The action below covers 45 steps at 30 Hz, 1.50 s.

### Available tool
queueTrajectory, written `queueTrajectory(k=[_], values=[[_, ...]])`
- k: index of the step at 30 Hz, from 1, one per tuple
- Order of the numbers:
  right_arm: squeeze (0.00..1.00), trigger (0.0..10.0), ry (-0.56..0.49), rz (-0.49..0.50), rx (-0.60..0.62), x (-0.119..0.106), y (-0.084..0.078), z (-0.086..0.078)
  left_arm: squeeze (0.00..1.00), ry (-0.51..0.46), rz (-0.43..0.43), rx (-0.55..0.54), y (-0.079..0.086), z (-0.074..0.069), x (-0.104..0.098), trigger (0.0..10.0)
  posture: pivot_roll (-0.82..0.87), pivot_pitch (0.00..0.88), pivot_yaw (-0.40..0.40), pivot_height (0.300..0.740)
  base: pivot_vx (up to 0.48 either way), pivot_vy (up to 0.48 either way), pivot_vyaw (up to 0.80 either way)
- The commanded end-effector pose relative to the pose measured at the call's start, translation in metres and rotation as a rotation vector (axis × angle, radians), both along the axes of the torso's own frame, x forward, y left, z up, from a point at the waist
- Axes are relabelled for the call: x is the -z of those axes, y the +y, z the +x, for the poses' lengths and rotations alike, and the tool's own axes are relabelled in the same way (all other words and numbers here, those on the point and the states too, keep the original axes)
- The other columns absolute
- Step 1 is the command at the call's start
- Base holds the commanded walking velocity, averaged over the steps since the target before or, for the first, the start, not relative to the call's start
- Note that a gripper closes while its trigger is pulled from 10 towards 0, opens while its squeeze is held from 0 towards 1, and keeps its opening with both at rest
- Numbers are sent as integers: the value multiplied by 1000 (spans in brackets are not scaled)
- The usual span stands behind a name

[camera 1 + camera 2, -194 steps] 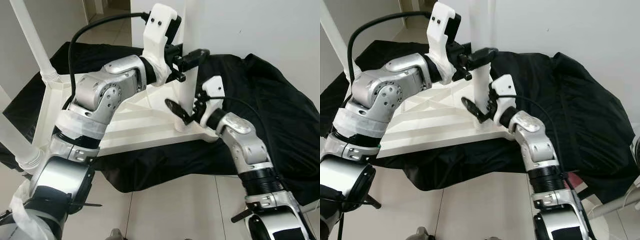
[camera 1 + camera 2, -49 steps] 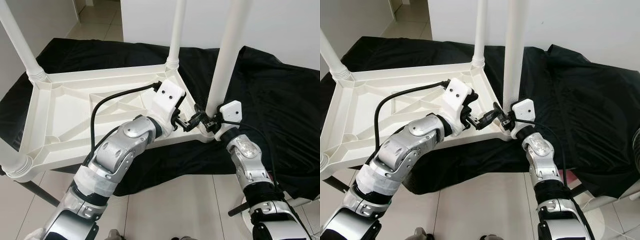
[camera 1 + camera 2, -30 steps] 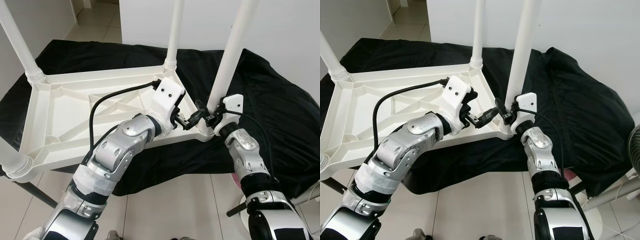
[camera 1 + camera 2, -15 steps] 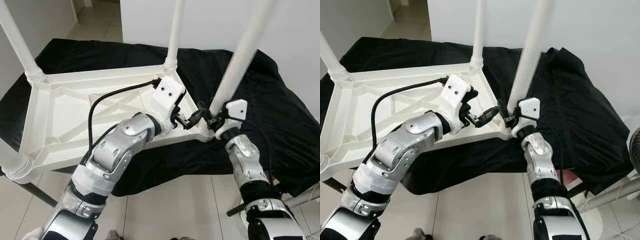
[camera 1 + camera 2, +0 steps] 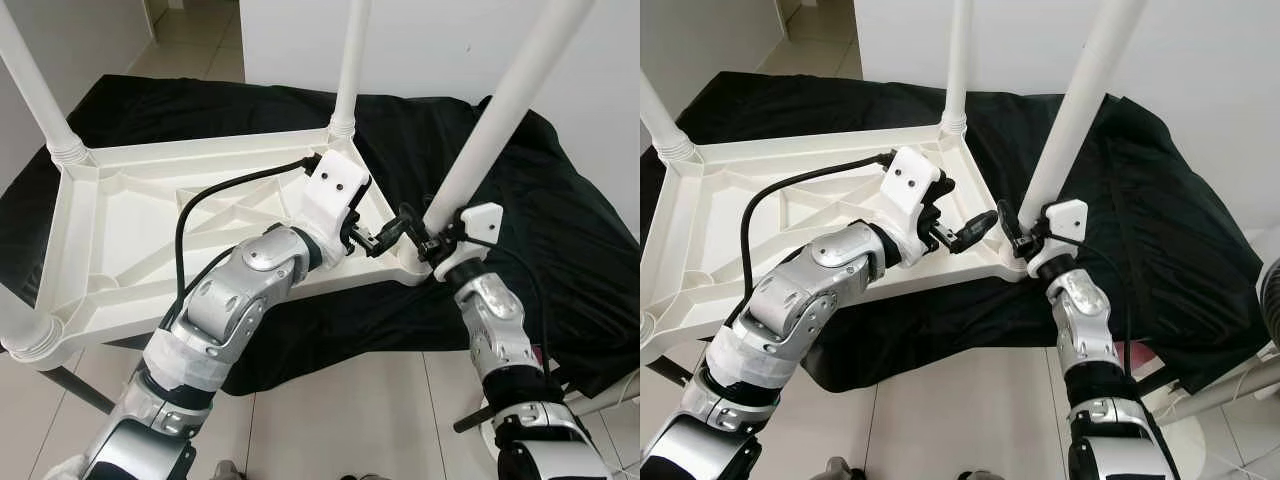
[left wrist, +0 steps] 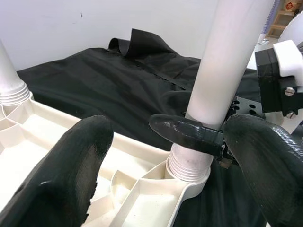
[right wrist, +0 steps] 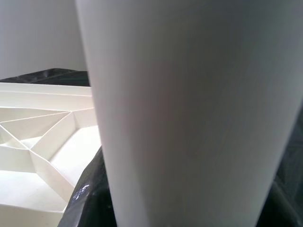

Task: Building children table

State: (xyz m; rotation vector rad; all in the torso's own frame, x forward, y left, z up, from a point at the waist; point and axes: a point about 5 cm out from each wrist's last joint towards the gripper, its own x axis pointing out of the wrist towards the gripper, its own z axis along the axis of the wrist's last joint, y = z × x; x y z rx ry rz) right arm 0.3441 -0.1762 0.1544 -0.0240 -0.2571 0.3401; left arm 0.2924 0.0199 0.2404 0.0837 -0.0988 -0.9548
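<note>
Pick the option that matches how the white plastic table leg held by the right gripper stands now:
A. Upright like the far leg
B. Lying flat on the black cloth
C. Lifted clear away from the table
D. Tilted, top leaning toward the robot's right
D: the white plastic table leg slants rightward from its corner socket, with the right gripper closed around its base, while the far leg stands straight.

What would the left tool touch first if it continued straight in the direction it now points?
Probably the leaning white leg near its threaded base. The open left tool points at it across the table corner, where the right tool grips the same leg. Its black finger may be met first; depth is unclear.
</note>
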Motion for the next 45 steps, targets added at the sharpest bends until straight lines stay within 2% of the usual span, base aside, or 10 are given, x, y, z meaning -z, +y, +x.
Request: queueTrajectory(k=[1, 4, 12, 21, 30, 38, 41, 45], values=[[0, 10000, 219, -3, 23, 41, -6, -6, 0, -9, 14, 101, -6, -6, -4, 10000, 30, 83, -29, 740, 0, 0, 0], [0, 10000, 273, 3, 21, 45, -6, -5, 0, -10, 15, 101, -6, -7, -4, 10000, 33, 80, -32, 740, 0, 0, 0], [0, 10000, 332, 25, 45, 48, -7, -1, 0, -10, 14, 100, -6, -8, -5, 10000, 36, 79, -31, 740, 0, 0, 0], [0, 10000, 421, 89, 102, 52, -12, 4, 0, -13, 17, 99, -5, -8, -5, 10000, 40, 77, -31, 740, 0, 0, 0], [0, 10000, 355, 40, 82, 47, -5, 3, 0, -10, 16, 92, -5, -7, -5, 10000, 39, 81, -34, 740, 0, 0, 0], [0, 10000, 290, 55, 91, 37, 3, 2, 0, -5, 21, 79, -2, -5, -3, 10000, 35, 86, -36, 740, 0, 0, 0], [0, 10000, 268, 68, 127, 30, 12, 3, 0, 2, 23, 66, 0, -4, 0, 10000, 31, 89, -43, 740, 0, 0, 0], [0, 10000, 264, 117, 263, 23, 26, 0, 0, 27, 56, 54, 8, -6, 17, 10000, 25, 93, -51, 740, 0, 0, 0]])
